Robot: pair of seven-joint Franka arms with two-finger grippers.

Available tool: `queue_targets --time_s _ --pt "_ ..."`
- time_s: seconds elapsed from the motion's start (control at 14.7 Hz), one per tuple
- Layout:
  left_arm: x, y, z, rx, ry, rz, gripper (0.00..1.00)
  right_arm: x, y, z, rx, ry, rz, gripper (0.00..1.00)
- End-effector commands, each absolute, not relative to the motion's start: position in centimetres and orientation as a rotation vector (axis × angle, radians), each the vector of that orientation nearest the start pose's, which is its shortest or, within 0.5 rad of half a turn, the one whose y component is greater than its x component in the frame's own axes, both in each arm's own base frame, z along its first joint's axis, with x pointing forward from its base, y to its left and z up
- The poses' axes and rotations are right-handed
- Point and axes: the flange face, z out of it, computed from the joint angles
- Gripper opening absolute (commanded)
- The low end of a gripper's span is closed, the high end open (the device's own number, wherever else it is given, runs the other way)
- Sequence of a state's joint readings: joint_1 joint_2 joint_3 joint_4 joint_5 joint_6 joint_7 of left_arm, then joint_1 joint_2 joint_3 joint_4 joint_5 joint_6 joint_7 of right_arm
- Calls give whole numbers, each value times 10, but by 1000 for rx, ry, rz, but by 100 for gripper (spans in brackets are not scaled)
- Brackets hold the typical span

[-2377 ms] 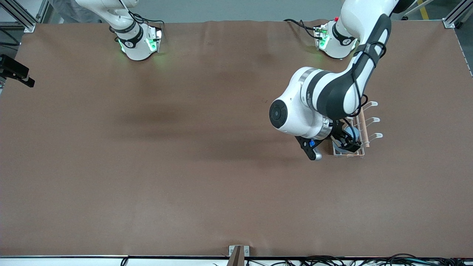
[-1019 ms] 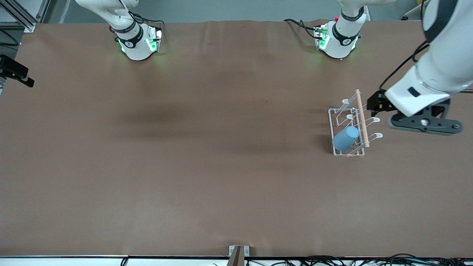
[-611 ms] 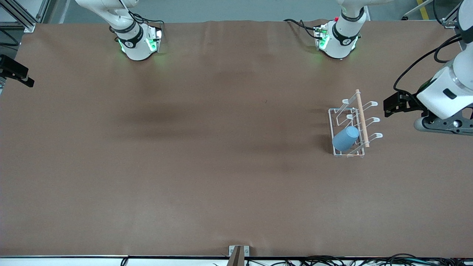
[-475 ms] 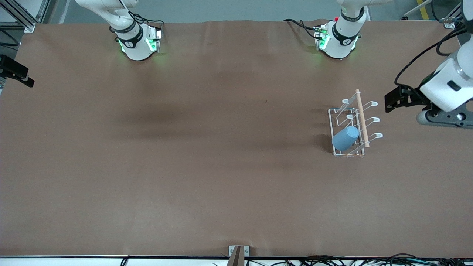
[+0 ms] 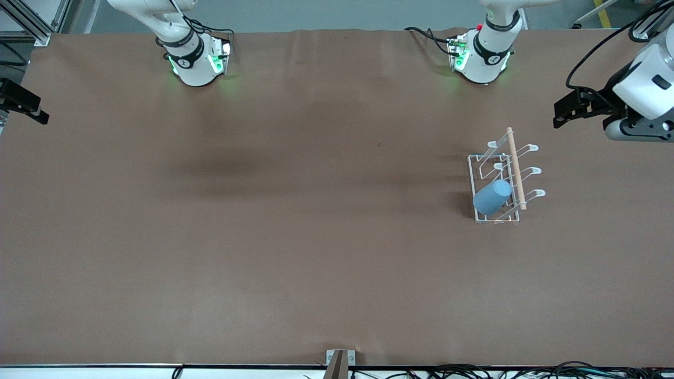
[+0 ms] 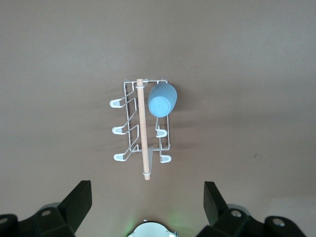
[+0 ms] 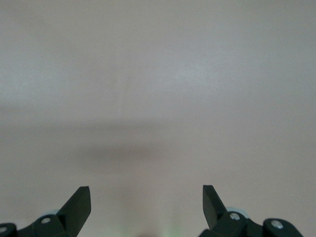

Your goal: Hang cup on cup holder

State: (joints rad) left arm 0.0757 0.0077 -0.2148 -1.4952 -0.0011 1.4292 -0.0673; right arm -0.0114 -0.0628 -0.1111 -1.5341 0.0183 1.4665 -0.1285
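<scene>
The light-blue cup (image 5: pixel 492 196) (image 6: pixel 162 98) hangs tilted on a looped prong of the white wire cup holder (image 5: pixel 480 158) (image 6: pixel 129 124), at the holder's end nearest the front camera. The holder has a wooden rod (image 5: pixel 515 168) on top and stands toward the left arm's end of the table. My left gripper (image 5: pixel 559 113) (image 6: pixel 147 202) is open and empty, up in the air over the table's margin at that end, well apart from the holder. My right gripper (image 7: pixel 146 202) is open over bare table and shows at the left edge of the front view.
The brown table cover (image 5: pixel 295 210) carries nothing else. The two arm bases (image 5: pixel 197 60) (image 5: pixel 482 58) stand along the edge farthest from the front camera. The black thing at the right arm's end is my right gripper.
The left gripper has let go of the cup, left it on the prong, and drawn away from the holder toward its own end of the table. The cup and holder have stayed put.
</scene>
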Motion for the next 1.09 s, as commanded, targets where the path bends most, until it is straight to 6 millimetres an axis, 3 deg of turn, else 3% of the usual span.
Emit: queue_targets --time_s 0.0,0.41,0.68,1.02 --pt "504 -79 639 -3126 101 22 100 513 -63 668 -3115 1 1 100" --pt "484 -77 639 -3098 77 23 100 513 -64 667 -3115 4 3 100" --pt "491 -65 643 -3104 43 11 100 513 -64 667 -3115 4 3 100" --pt "512 -74 647 -3116 58 -14 100 513 -64 666 -3115 1 10 100"
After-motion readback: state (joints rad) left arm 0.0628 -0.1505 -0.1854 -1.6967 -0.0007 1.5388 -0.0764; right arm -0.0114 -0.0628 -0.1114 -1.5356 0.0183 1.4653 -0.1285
